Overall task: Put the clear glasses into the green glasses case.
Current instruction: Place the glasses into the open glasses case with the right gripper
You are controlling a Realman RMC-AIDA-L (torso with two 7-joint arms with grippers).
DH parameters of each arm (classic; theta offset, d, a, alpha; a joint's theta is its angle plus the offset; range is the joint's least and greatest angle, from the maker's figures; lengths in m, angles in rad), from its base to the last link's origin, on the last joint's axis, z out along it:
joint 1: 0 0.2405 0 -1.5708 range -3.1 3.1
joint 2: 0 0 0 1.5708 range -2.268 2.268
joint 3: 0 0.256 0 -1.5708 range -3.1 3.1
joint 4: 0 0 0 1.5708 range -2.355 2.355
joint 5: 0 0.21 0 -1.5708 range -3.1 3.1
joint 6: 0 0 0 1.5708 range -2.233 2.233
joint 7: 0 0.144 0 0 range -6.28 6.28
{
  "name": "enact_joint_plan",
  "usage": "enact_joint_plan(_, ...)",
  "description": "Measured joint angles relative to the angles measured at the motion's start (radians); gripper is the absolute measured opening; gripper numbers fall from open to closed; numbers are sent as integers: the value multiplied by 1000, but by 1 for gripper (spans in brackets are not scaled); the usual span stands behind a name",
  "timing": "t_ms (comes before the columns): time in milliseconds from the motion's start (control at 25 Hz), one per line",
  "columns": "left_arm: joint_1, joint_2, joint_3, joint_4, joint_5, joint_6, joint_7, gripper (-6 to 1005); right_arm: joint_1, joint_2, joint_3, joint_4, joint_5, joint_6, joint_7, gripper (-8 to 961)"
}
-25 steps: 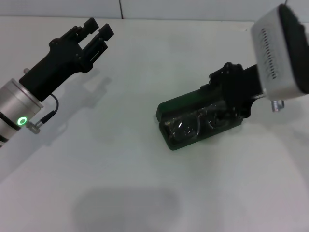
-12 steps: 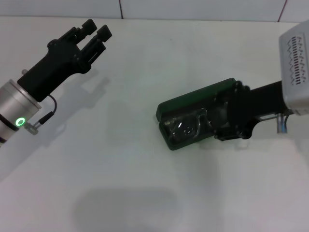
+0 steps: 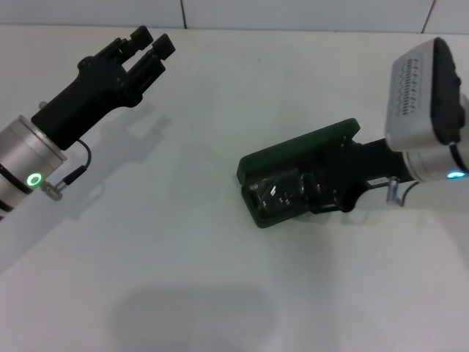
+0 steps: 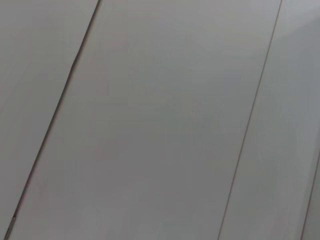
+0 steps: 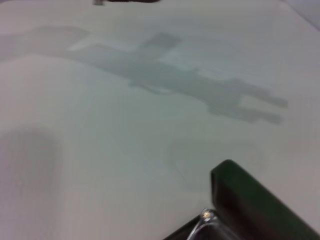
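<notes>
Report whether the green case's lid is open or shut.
Open: the green glasses case has its lid raised, with the clear glasses lying inside.

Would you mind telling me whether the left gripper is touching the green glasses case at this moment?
Apart. The head view shows the left gripper raised near the table's far left, with bare white table between it and the green glasses case.

The green glasses case (image 3: 293, 172) lies open on the tabletop (image 3: 205, 257), right of centre, its lid behind the tray. The clear glasses (image 3: 277, 192) lie inside the tray. The right claw (image 3: 326, 187) sits over the case's right end. The left claw (image 3: 150, 51) hovers far left, well apart.
</notes>
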Motion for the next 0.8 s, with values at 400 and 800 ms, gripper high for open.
enact_joint_plan(400,-3,1,0,-3,2,0,-2,504,28,0,-106,53,40,132,33,548)
enact_joint_plan(800,1,6,0,-11,2,0,-5,504,-100,-9,-12,-182,59,-5,40,547)
